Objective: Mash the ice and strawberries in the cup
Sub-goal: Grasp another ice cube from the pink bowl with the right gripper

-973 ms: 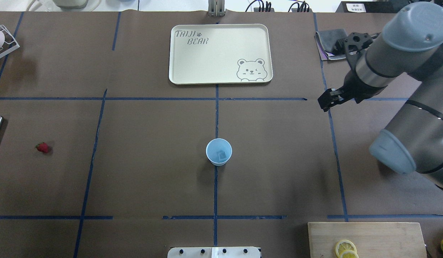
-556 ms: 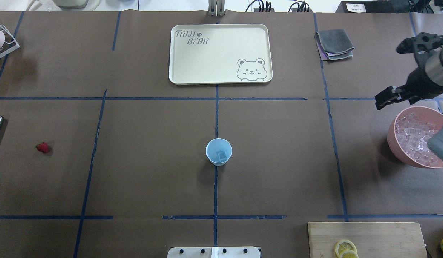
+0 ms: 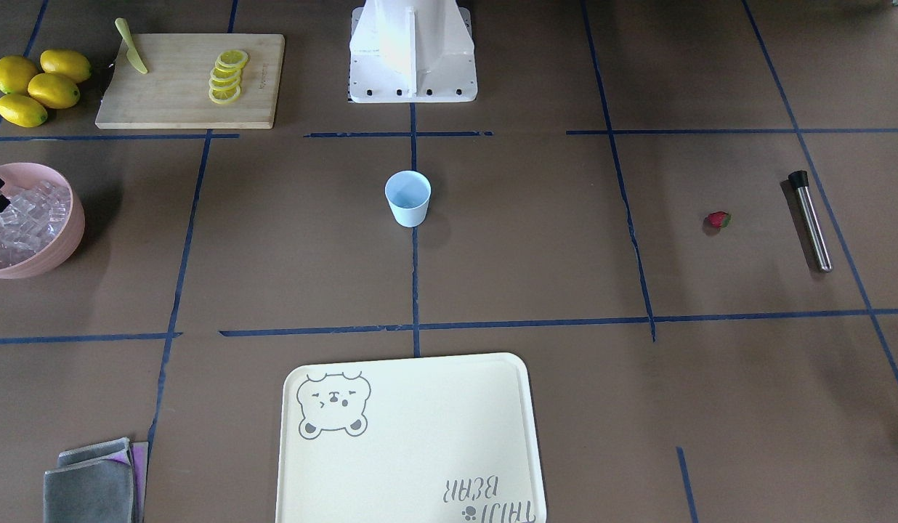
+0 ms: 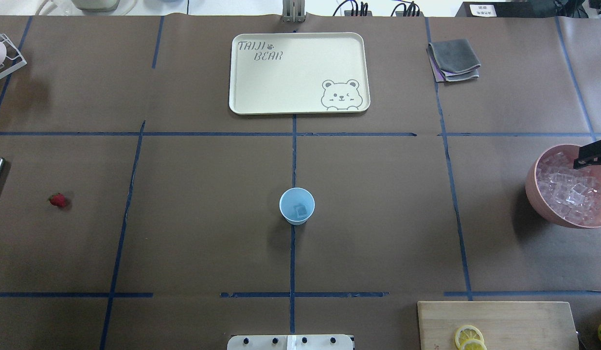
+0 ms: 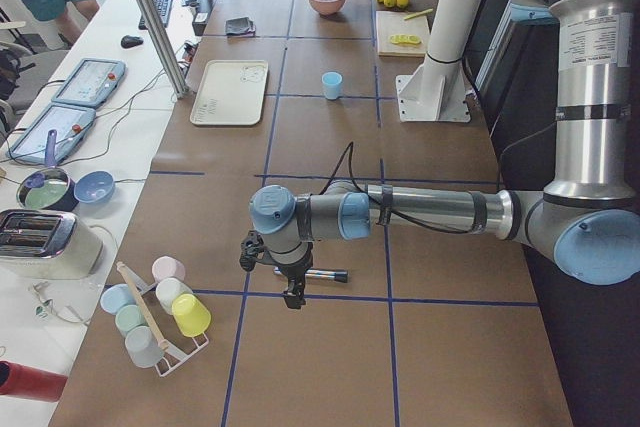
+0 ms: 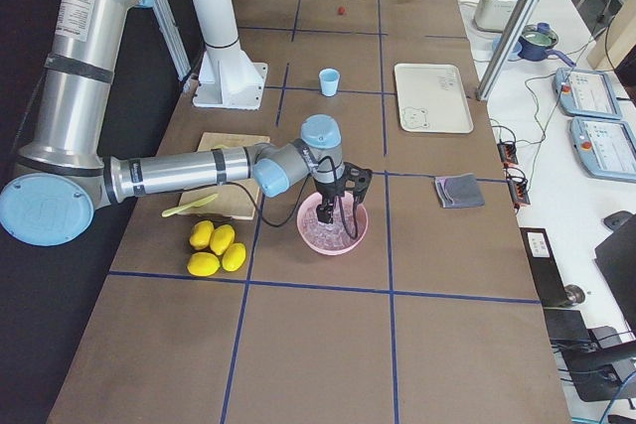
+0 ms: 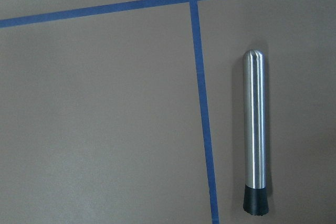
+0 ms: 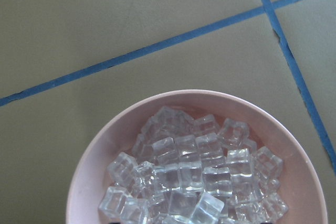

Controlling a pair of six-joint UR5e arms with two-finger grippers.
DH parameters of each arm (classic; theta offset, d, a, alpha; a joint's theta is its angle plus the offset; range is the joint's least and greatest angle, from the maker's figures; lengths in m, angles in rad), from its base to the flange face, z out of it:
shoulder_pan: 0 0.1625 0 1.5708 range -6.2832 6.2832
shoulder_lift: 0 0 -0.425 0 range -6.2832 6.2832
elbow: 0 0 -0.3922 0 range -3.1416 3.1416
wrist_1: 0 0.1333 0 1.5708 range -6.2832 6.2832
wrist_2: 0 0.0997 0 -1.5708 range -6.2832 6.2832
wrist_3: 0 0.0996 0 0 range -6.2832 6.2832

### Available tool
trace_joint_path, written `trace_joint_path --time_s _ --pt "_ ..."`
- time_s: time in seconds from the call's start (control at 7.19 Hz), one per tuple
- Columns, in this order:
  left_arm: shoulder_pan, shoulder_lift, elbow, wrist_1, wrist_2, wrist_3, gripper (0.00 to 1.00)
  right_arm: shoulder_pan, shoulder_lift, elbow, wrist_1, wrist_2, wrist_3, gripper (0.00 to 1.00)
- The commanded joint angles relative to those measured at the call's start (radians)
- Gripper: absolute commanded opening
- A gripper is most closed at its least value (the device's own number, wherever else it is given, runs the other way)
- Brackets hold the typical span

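Cup: the light blue cup (image 4: 296, 205) stands upright at the middle of the table (image 4: 193, 233), on the blue tape line that runs out from the robot's base. One ice cube (image 4: 301, 211) lies at its bottom.
Ice: the rest of the ice (image 4: 568, 187) is piled in a pink bowl (image 4: 536, 194) near the table's right end, well apart from the cup.
Strawberry: the strawberry (image 4: 58, 200) lies on the bare table toward the left end, well apart from the cup.
Right gripper: the right gripper (image 6: 338, 213) hangs over the bowl and points down at the ice. Its fingers stand apart with nothing between them.
Left gripper: the left gripper (image 5: 287, 285) hovers above a metal rod (image 3: 810, 220) at the left end. Its jaws stand wide open and hold nothing.
Metal rod: it lies flat, has a black cap, and is near the strawberry on the side toward the left edge.
Tray: the cream tray (image 4: 261, 82) with a bear drawing lies at the far edge, opposite the base.
Cloths: the folded grey cloths (image 4: 453, 58) lie toward the far right corner.
Cutting board: the cutting board (image 3: 173, 102) lies at the near edge, right of the base. It carries lemon slices (image 3: 226, 76) and a green knife (image 3: 131, 46), and whole lemons (image 3: 35, 83) lie beside it.
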Motion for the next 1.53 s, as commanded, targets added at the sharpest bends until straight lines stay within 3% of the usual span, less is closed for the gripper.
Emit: trace_joint_path --time_s 0.0,0.56,1.39 --pt "0.0 0.0 -0.001 0.0 0.0 0.0 1.0 -0.186 -0.035 -0.04 0.13 -0.144 0.202 0.8" --pt "0.0 0.002 0.002 0.0 -0.003 0.0 1.0 -0.211 -0.092 -0.001 0.132 -0.157 0.155 0.73" --pt "0.0 0.005 0.002 0.0 -0.008 0.0 1.0 -0.197 -0.075 0.002 0.115 -0.153 0.031 0.72"
